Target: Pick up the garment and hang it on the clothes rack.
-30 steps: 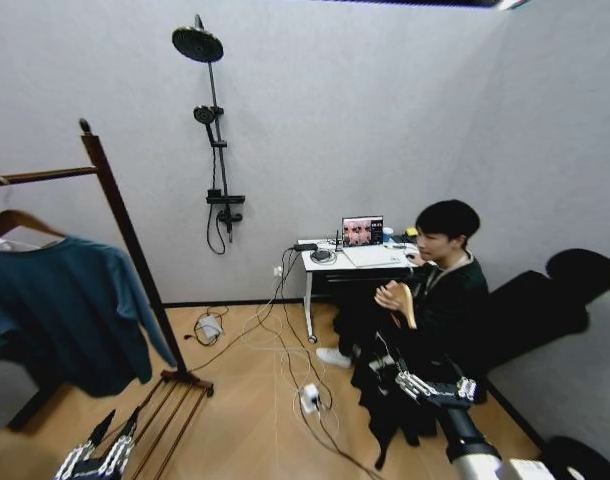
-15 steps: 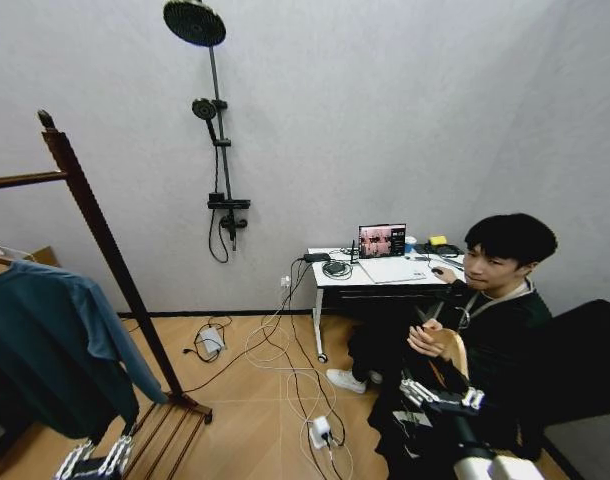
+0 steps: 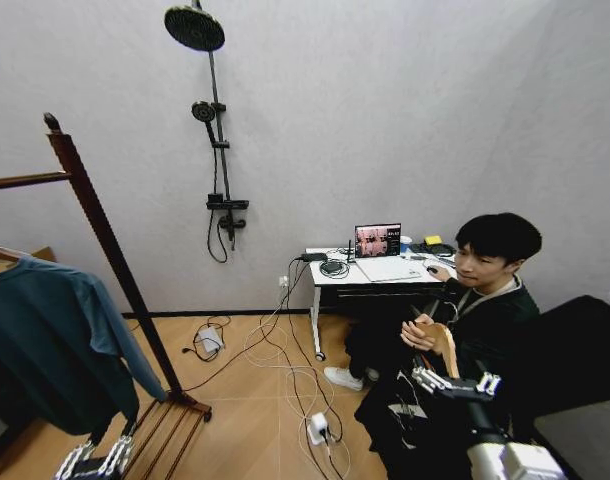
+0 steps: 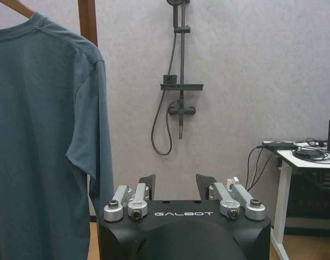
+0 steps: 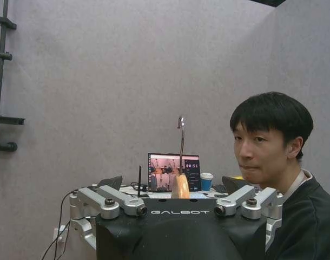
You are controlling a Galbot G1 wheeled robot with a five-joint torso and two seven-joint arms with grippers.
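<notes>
Wooden floor (image 3: 255,420): clothes rack (image 3: 105,240) base, tangled cables (image 3: 285,370), power strip (image 3: 315,428).

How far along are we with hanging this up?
Nothing is finished yet. In hand: a person's hand holds the wooden hanger up, and the right hand sits open with the hanger's neck still ahead of its fingers, not clamped. Left: grip it, carry it to the clothes rack, where a teal sweater hangs. The left hand is open, beside the hanging sweater.
</notes>
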